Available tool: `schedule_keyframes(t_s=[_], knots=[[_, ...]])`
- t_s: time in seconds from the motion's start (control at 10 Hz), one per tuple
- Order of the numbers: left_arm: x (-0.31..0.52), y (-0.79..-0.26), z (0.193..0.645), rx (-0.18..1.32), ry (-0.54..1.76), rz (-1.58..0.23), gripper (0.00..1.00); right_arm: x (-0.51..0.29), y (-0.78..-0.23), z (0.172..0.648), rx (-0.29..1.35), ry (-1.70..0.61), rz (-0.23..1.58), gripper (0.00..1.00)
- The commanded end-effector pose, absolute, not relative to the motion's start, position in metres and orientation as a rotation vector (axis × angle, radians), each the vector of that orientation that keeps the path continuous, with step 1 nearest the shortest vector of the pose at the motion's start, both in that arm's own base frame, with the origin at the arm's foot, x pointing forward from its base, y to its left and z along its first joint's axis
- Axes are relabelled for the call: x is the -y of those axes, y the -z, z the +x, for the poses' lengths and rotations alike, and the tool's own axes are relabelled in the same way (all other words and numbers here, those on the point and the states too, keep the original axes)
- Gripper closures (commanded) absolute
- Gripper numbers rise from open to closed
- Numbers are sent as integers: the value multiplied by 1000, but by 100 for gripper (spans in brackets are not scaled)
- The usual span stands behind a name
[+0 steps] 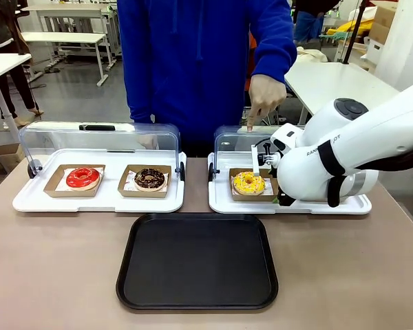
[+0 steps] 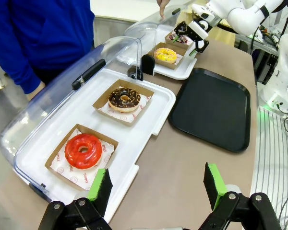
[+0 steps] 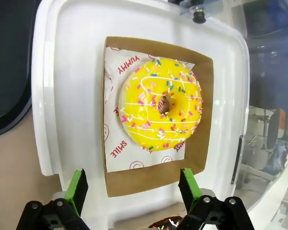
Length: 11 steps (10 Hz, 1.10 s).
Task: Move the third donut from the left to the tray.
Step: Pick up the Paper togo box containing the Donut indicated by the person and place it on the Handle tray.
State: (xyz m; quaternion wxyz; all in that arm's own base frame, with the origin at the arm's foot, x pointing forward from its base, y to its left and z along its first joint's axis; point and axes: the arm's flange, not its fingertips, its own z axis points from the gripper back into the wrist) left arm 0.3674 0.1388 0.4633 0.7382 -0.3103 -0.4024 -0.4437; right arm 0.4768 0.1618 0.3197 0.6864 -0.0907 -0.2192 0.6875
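On the brown table (image 1: 55,275), the black tray (image 1: 193,275) lay bare and the yellow donut (image 3: 161,110) sat in its cardboard holder (image 3: 205,143) on the white display tray (image 3: 72,96), the right gripper (image 3: 133,184) poised wide open and empty, grasp and transfer undone.

The brown table (image 1: 55,275) carries two white display trays. The left display tray (image 1: 27,201) holds a red-iced donut (image 1: 82,178) and, beside it, a chocolate-iced donut (image 1: 149,179), each on printed paper in a brown cardboard holder (image 1: 53,187). Its clear lid (image 1: 100,141) stands tipped back. The right display tray (image 1: 219,205) has its lid raised too. A person in a blue top (image 1: 193,62) stands behind.
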Motion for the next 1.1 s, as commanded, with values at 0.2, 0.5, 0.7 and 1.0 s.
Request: schedule_keyframes(t_s=[0.2, 0.5, 0.7, 1.0], knots=[[-139, -465, 368, 916, 986, -689, 0, -170, -317, 488, 458, -1512, -208, 0], [-139, -465, 368, 916, 986, -689, 0, -170, -311, 491, 456, -1507, -197, 0], [-139, -465, 368, 916, 986, -689, 0, -170, -309, 490, 431, -1506, -193, 59], [-139, -465, 368, 916, 986, -689, 0, -171, -308, 491, 415, -1511, -186, 100]])
